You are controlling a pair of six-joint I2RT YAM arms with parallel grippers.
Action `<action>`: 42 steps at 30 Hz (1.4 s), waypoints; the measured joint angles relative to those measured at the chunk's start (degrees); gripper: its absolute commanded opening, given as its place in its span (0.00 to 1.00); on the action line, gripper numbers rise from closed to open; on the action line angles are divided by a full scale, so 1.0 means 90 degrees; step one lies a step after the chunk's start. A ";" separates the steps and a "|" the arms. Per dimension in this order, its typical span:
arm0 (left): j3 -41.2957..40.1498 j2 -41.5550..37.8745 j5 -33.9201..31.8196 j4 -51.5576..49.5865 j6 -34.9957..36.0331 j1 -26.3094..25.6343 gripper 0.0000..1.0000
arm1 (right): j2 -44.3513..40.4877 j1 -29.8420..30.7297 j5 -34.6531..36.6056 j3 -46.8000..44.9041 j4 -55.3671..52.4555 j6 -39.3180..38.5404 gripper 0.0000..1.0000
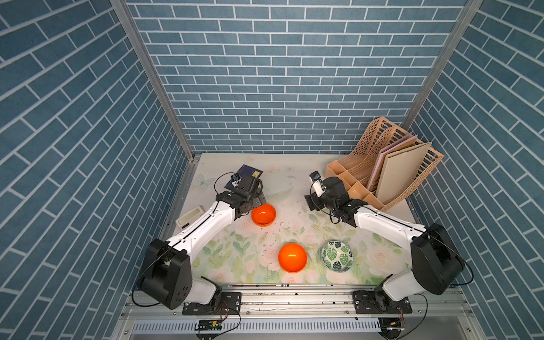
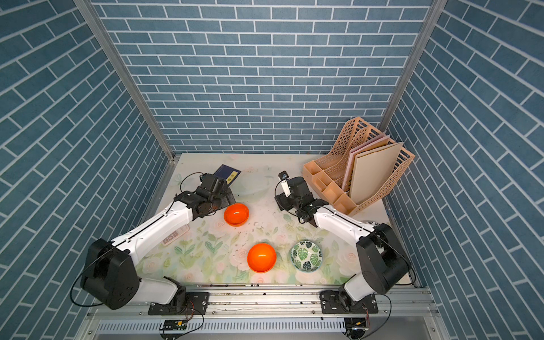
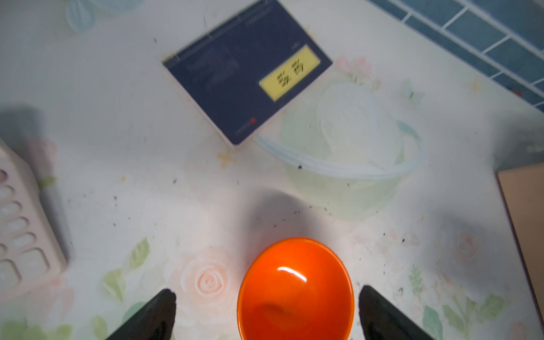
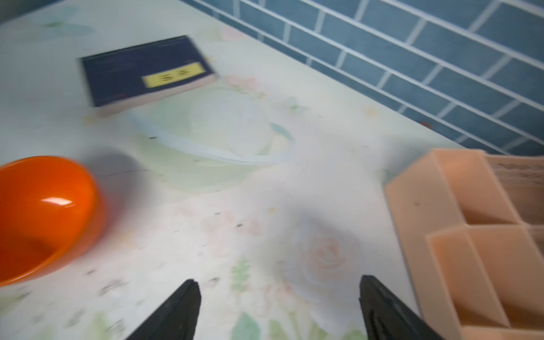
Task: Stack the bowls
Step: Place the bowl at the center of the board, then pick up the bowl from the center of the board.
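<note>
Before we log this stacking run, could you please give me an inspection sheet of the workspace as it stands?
Surface: floral table cover, dark specks scattered mid-table.
Job's things: upright orange bowl; second orange bowl; leaf-printed bowl; all apart, none stacked.
Clutter: dark blue book, calculator, peach file rack.
Grippers: left gripper open, in the air near the upright orange bowl; right gripper open, empty.
Cables: black loops by the wrists, clear of the bowls.
Surroundings: blue brick-pattern walls.
</note>
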 measured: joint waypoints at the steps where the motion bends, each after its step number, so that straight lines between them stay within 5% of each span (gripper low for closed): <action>1: 0.0124 0.0058 -0.0216 -0.0010 0.0138 0.0039 1.00 | -0.0024 0.0262 -0.0245 0.0163 -0.0277 0.0066 0.85; 12: 0.0289 0.0019 -0.1129 0.0058 0.0906 0.0724 1.00 | -0.0027 0.2008 -0.0724 -0.0328 -0.1846 0.0984 0.75; 16: 0.0282 -0.0306 -0.1098 0.0112 0.0981 0.1090 1.00 | -0.0194 0.2052 -0.0695 -0.0852 -0.1977 0.1336 0.69; 35: 0.0211 -0.0270 -0.0559 0.0129 0.1168 0.1083 0.90 | 0.0053 0.2045 -0.0680 -0.1056 -0.1882 0.1734 0.34; 42: 0.0211 -0.0270 -0.0486 0.0129 0.1212 0.1083 0.89 | 0.0187 0.2028 -0.0906 -0.1032 -0.1814 0.1775 0.03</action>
